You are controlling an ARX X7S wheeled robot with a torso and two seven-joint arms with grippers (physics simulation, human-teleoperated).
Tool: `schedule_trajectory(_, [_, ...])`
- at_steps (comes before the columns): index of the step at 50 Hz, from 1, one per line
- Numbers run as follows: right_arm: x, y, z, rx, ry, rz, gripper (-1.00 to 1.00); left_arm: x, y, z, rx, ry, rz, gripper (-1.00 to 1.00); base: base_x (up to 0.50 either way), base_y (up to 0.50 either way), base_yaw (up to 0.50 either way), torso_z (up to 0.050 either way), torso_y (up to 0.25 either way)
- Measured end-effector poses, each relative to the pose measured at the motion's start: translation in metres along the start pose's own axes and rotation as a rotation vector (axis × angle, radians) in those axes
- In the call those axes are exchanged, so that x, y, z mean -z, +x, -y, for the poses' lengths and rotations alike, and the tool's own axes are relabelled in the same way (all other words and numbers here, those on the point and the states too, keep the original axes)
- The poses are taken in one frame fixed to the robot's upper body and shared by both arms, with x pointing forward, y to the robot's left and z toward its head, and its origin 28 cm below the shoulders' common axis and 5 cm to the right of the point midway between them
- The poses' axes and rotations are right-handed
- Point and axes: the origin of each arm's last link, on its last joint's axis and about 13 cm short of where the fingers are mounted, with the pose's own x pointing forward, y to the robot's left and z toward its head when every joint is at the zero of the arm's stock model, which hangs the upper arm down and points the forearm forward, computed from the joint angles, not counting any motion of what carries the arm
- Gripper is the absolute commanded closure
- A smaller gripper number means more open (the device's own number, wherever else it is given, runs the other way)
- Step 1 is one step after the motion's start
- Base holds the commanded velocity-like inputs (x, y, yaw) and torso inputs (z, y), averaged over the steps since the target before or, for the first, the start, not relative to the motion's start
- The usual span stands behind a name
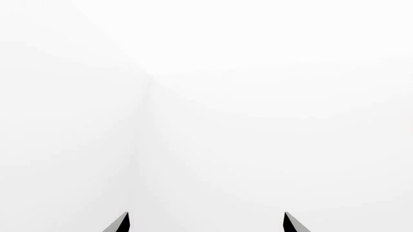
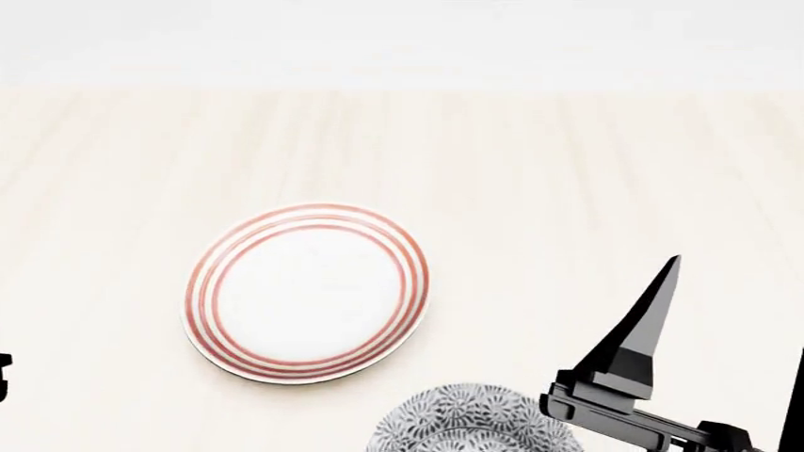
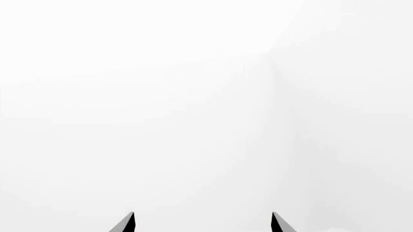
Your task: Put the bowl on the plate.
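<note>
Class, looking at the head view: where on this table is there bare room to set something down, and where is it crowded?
Bare wood lies behind the plate up to the table's far edge, and to its right. Crowded: the near edge, where the bowl sits beside the right gripper.

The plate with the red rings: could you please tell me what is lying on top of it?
Nothing: the plate shows a bare white centre. The patterned bowl sits apart on the wooden table. What lies under the plate is hidden.
</note>
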Motion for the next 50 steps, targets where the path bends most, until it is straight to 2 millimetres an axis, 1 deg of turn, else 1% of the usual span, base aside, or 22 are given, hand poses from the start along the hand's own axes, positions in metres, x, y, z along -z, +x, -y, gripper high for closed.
schedule_trajectory(5, [-0.001, 0.0, 0.0, -0.001, 0.001, 0.008, -1.0, -0.001, 0.0, 0.0, -0.002, -0.002, 0.004, -1.0, 0.47, 0.0, 0.0, 0.0, 0.0])
schedule_trajectory(11, [-0.001, 0.0, -0.001, -0.008, -0.003, 0.007, -1.0, 0.004, -0.001, 0.004, 0.021, -0.003, -0.059, -1.0, 0.04, 0.0, 0.0, 0.0, 0.0])
schedule_trajectory(15, [-0.001, -0.001, -0.001, -0.014, -0.005, 0.004, -1.0, 0.016, -0.005, 0.011, 0.062, -0.005, -0.185, -1.0, 0.0, 0.0, 0.0, 0.0, 0.0])
schedule_trajectory(21, [0.0, -0.002, -0.002, -0.023, -0.008, -0.003, -1.0, 0.037, -0.016, 0.029, 0.147, -0.026, -0.439, -1.0, 0.0, 0.0, 0.0, 0.0, 0.0])
schedule_trajectory(27, [0.0, -0.003, -0.002, -0.028, -0.01, -0.009, -1.0, 0.046, -0.03, 0.05, 0.274, -0.105, -0.67, -1.0, 0.0, 0.0, 0.0, 0.0, 0.0])
schedule_trajectory(32, [0.0, -0.003, -0.002, -0.032, -0.01, -0.013, -1.0, 0.048, -0.04, 0.066, 0.376, -0.199, -0.841, -1.0, 0.0, 0.0, 0.0, 0.0, 0.0])
schedule_trajectory(38, [0.001, -0.004, -0.002, -0.035, -0.011, -0.018, -1.0, 0.044, -0.048, 0.081, 0.48, -0.307, -0.987, -1.0, 0.0, 0.0, 0.0, 0.0, 0.0])
schedule_trajectory(44, [0.001, -0.005, -0.002, -0.038, -0.011, -0.023, -1.0, 0.039, -0.052, 0.089, 0.55, -0.393, -1.083, -1.0, 0.0, 0.0, 0.0, 0.0, 0.0])
schedule_trajectory(50, [0.001, -0.005, -0.002, -0.039, -0.011, -0.024, -1.0, 0.035, -0.053, 0.094, 0.591, -0.453, -1.141, -1.0, 0.0, 0.0, 0.0, 0.0, 0.0])
